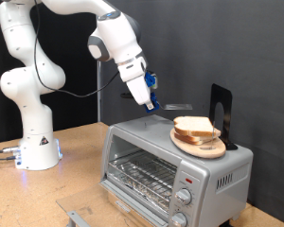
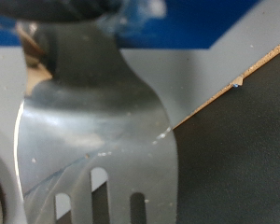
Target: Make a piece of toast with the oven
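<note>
The silver toaster oven (image 1: 170, 168) stands at the exterior view's lower right, its wire rack showing in its front and its knobs down its right side. The toast (image 1: 193, 127) lies on a round wooden plate (image 1: 201, 147) on top of the oven. My gripper (image 1: 148, 100) hangs just above the oven's top, to the exterior view's left of the plate. It is shut on a metal slotted spatula (image 2: 93, 121), whose thin blade (image 1: 176, 107) reaches towards the toast. In the wrist view the spatula fills most of the picture below my gripper (image 2: 79, 33).
A black upright stand (image 1: 221, 112) rises behind the plate on the oven. The oven sits on a wooden table (image 1: 80, 156) with the robot's white base (image 1: 36, 151) at the exterior view's left. A grey metal piece (image 1: 78, 218) lies at the bottom edge.
</note>
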Robot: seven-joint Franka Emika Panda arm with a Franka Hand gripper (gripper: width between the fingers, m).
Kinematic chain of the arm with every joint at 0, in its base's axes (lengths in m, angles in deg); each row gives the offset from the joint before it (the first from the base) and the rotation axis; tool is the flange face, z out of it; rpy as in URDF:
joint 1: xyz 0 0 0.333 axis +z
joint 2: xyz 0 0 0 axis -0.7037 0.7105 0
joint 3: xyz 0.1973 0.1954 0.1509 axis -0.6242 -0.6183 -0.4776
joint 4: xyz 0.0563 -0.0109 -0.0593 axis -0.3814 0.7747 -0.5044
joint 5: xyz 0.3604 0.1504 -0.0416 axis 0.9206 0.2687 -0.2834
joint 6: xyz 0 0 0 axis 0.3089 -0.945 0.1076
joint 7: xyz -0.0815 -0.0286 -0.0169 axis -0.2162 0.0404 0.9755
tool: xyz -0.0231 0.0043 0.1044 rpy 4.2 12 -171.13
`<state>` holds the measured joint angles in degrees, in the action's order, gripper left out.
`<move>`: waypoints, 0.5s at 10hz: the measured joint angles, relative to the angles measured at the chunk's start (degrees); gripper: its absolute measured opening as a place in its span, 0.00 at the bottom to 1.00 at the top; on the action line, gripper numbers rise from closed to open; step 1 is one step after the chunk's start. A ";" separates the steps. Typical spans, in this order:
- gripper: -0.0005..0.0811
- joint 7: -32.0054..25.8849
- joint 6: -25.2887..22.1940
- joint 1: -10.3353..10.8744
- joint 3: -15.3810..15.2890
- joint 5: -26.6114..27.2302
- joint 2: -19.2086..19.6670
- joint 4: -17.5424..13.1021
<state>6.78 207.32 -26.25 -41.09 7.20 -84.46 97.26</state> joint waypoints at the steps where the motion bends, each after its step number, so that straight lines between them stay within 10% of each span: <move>1: 0.50 -0.33 0.71 0.00 0.13 1.06 -0.02 0.46; 5: 0.50 -7.76 5.56 -0.06 5.13 7.77 -6.60 8.00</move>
<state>-0.98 212.89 -26.31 -35.96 14.97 -91.06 105.26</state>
